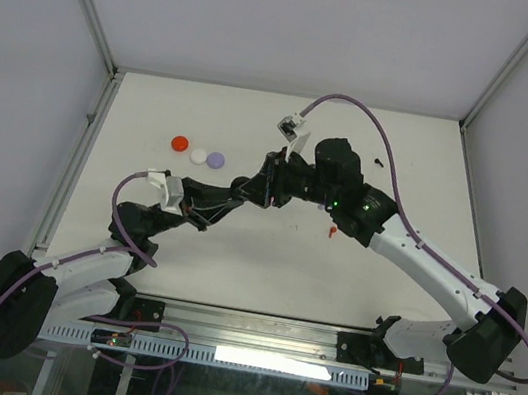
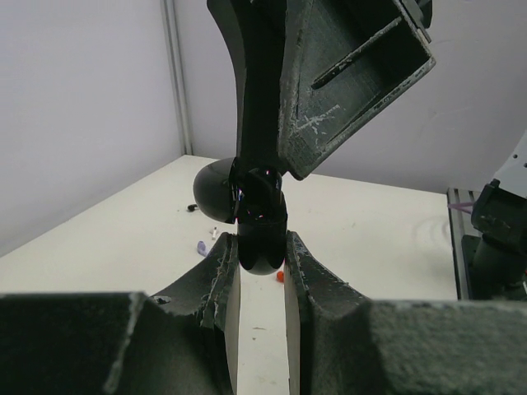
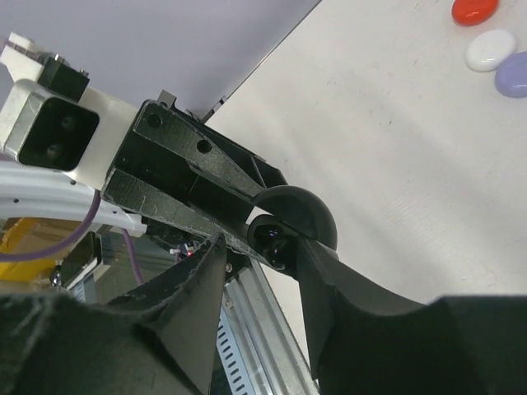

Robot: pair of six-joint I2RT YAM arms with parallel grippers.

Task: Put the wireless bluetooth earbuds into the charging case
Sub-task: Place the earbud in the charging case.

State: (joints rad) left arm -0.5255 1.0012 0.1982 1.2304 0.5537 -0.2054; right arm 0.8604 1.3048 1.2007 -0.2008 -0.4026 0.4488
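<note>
My left gripper (image 2: 262, 247) is shut on the base of a black charging case (image 2: 262, 239), whose round lid (image 2: 216, 188) stands open. My right gripper (image 3: 262, 247) reaches the case (image 3: 284, 239) from the other side with its jaws open, one finger (image 3: 329, 271) against the case and the other clear of it. Something dark and glossy sits in the case's mouth; I cannot tell what it is. Both grippers meet above mid-table (image 1: 265, 191). Loose earbuds lie on the table: lavender (image 2: 202, 246), white (image 2: 214, 234), red (image 2: 281, 277) and black (image 2: 192, 207).
Three round discs lie in a row at the back left: red (image 1: 180, 143), white (image 1: 198, 155), lavender (image 1: 215, 160). A red earbud (image 1: 332, 231) lies close under the right arm. A metal rail (image 1: 251, 332) runs along the table's near edge.
</note>
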